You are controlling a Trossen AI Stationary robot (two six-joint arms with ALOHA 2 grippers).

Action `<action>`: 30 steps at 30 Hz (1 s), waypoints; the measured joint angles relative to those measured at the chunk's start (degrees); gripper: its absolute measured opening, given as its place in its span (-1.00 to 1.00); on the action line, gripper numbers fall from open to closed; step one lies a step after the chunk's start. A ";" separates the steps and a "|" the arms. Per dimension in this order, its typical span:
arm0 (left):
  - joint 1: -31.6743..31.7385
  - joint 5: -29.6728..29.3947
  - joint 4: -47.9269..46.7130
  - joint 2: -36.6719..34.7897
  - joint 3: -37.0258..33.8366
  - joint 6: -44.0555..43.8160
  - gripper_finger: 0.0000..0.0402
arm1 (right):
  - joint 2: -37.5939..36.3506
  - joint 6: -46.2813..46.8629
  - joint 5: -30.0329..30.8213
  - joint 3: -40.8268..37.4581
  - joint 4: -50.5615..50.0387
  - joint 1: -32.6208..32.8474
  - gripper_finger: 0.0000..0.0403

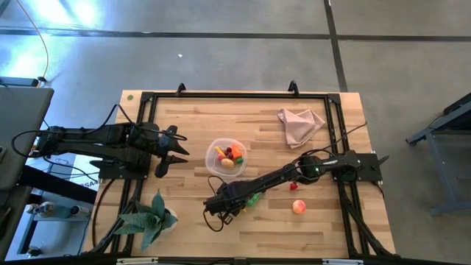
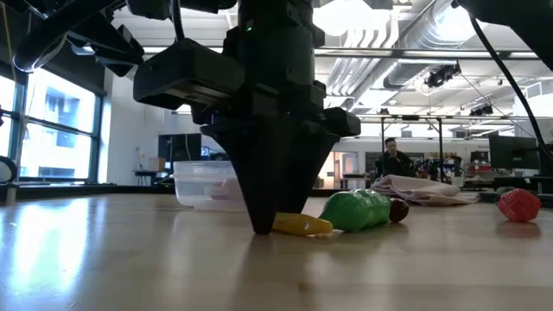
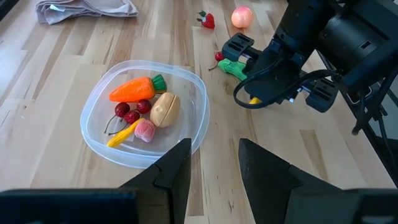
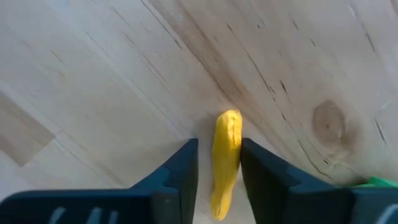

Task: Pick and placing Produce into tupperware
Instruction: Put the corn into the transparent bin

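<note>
Yellow piece point(image 4: 226, 158) framed between the two fingers of the right pincer point(image 4: 219, 171), on the bare wood of the bench point(image 4: 112, 74).

A slip is judged the main risk: the fingers are seen close on either side of the slim yellow piece, narrowly apart and not yet clamped, and if they were closed off-centre the rounded toy could be squeezed out sideways, or nudged against the green pepper point(image 2: 356, 210) lying just beside it. The piece lies flat toward the bench's front edge, with the right pincer point(image 1: 221, 206) lowered over it to the bench top. The tub point(image 1: 226, 157), already loaded with a carrot point(image 3: 134, 91) and other pieces, sits near the bench's middle, with the left pincer point(image 3: 214, 168) held apart and empty near the left edge beside it.
</note>
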 joint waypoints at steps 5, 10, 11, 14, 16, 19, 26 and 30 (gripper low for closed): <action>0.00 0.00 0.01 0.00 0.00 0.02 -0.39 | 0.01 1.02 -0.02 0.00 -0.36 0.00 -0.58; 0.00 -0.01 0.01 0.00 0.00 0.02 -0.39 | 0.06 1.29 -0.20 0.02 -0.59 0.00 -0.68; 0.01 -0.02 0.00 0.00 0.00 0.02 -0.39 | 0.06 1.31 -0.22 0.02 -0.63 0.00 -0.70; 0.00 0.00 0.01 0.00 0.00 0.02 -0.39 | 0.06 1.31 -0.24 0.02 -0.71 0.00 -0.76; 0.00 0.00 0.00 0.00 0.00 0.02 -0.39 | 0.06 1.31 -0.26 0.02 -0.76 0.00 -0.81; 0.01 0.00 0.01 0.00 0.00 0.02 -0.39 | 0.06 1.29 -0.26 0.02 -0.83 0.00 -0.86; 0.01 -0.01 0.00 0.00 0.00 0.02 -0.39 | 0.06 1.29 0.02 0.00 -0.90 0.00 -0.89; -0.01 0.00 0.02 0.00 0.00 0.02 -0.39 | -0.39 1.32 0.48 -0.15 -0.99 0.02 -0.90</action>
